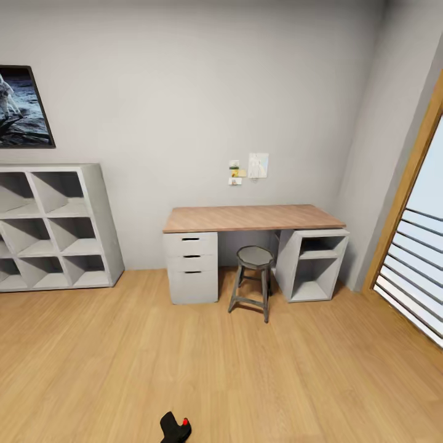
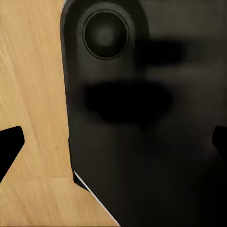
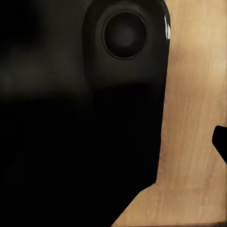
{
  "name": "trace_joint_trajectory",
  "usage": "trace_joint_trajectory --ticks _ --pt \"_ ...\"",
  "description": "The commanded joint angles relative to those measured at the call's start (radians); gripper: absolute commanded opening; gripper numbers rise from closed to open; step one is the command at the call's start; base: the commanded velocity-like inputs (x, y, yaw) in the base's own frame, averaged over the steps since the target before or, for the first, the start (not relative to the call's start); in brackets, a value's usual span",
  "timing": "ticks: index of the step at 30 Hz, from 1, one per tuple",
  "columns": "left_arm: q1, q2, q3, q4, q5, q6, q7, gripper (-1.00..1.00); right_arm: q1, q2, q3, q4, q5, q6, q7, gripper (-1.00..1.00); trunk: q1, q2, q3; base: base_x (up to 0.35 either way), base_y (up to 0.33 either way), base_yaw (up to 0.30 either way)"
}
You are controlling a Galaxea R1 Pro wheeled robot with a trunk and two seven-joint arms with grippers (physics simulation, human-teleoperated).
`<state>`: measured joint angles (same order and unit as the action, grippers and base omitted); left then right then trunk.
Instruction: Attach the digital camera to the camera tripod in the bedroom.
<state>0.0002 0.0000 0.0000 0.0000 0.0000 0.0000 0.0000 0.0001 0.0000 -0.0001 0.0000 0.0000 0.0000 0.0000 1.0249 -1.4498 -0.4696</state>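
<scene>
I see the digital camera point(image 1: 175, 427) at six o'clock on the wood floor point(image 1: 123, 357), its long axis tilted toward one o'clock, red button toward three. One desk point(image 1: 252, 218), one stool point(image 1: 253, 280), one cube shelf point(image 1: 55, 224), grey walls. From the left wrist view I can tell that my left gripper is open wide.

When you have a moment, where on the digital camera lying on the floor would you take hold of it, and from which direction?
Probably from above, closing across the black body of the digital camera. It lies low on the wood floor at the head view's bottom edge, with open floor around it and its red button toward one end. I would keep the fingers off that button. Its lower part is cut off, so the exact shape is unclear.
</scene>
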Motion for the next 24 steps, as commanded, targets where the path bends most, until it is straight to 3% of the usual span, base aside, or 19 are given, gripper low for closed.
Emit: trace_joint_trajectory --ticks 1,5,11,24 --pt "-0.002 -0.006 0.006 -0.006 0.006 -0.006 -0.002 1.0 -0.002 -0.006 0.006 0.002 0.006 0.005 -0.001 1.0 0.0 0.0 0.0 0.0 0.0 0.0" --pt "0.0 -0.006 0.014 -0.028 0.028 -0.014 -0.002 1.0 0.0 -0.015 0.006 0.002 0.007 0.0 -0.001 1.0 0.0 0.0 0.0 0.0 0.0 0.0" --pt "0.002 -0.005 0.012 -0.032 0.001 -0.036 -0.002 1.0 0.001 -0.012 0.006 0.002 0.009 -0.003 -0.002 1.0 0.0 0.0 0.0 0.0 0.0 0.0" --pt "0.001 -0.005 0.012 -0.032 -0.002 -0.046 -0.002 1.0 0.001 -0.007 0.006 0.002 0.009 -0.003 -0.003 1.0 0.0 0.0 0.0 0.0 0.0 0.0"
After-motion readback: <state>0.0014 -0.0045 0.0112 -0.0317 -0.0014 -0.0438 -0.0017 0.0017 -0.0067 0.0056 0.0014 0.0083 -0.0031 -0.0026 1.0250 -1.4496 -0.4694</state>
